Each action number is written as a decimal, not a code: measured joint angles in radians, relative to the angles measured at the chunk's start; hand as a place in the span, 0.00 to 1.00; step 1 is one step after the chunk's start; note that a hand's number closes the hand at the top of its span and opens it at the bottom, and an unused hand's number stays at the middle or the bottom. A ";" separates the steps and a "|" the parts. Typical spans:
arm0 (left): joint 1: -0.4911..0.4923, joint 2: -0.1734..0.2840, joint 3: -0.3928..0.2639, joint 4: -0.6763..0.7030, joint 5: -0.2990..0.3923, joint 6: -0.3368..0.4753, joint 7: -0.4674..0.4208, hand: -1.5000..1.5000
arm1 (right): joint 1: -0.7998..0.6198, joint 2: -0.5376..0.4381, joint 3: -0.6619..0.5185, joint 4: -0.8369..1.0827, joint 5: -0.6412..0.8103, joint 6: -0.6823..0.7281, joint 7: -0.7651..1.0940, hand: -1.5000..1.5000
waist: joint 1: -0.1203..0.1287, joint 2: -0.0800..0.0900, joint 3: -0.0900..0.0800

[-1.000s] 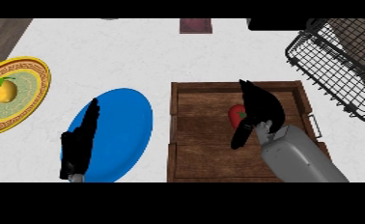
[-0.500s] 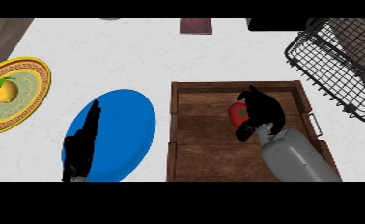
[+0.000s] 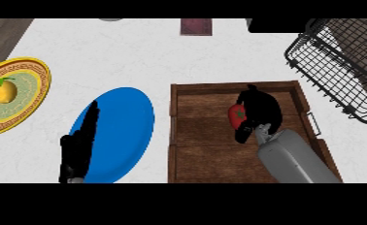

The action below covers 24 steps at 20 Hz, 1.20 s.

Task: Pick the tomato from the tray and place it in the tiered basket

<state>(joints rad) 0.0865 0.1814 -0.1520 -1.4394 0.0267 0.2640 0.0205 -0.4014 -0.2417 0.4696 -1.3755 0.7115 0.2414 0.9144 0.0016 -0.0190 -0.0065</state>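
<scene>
While over the tray (image 3: pixel 188 122), right hand (image 3: pixel 259 110) curls around tomato (image 3: pixel 236 115).

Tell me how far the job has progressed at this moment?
Done: the black right hand is curled round the red tomato. In hand: the tomato is over the brown wooden tray. Left: carrying it to the black wire tiered basket and releasing it.

Single head view, looking steeply down on the white counter (image 3: pixel 143 54) from above the robot's side. Wooden tray (image 3: pixel 188 122) sits close, low and right of centre. Wire basket (image 3: pixel 333 69) cut off at right edge, patterned plate (image 3: pixel 28 81) cut off at left.
</scene>
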 measured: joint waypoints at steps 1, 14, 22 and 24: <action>-0.010 -0.002 0.005 0.020 0.000 -0.005 -0.011 0.50 | -0.007 -0.002 0.000 0.011 0.018 -0.007 -0.014 1.00 | -0.001 0.000 0.001; 0.037 -0.007 0.033 -0.007 -0.004 0.021 -0.019 0.50 | 0.304 -0.354 -0.427 -0.078 -0.134 -0.208 -0.244 1.00 | -0.056 0.001 0.010; 0.057 0.000 0.040 -0.022 0.003 0.007 -0.026 0.50 | 0.421 -0.453 -0.764 -0.353 -0.320 -0.267 -0.212 1.00 | -0.065 0.000 0.009; 0.050 -0.005 0.038 -0.015 -0.003 0.011 -0.026 0.50 | 0.442 -0.497 -0.837 -0.441 -0.343 -0.250 -0.194 1.00 | -0.063 0.001 0.009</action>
<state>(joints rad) 0.1366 0.1760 -0.1139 -1.4547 0.0237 0.2752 -0.0053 0.0407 -0.7387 -0.3670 -1.8165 0.3684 -0.0089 0.7199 -0.0611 -0.0179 0.0021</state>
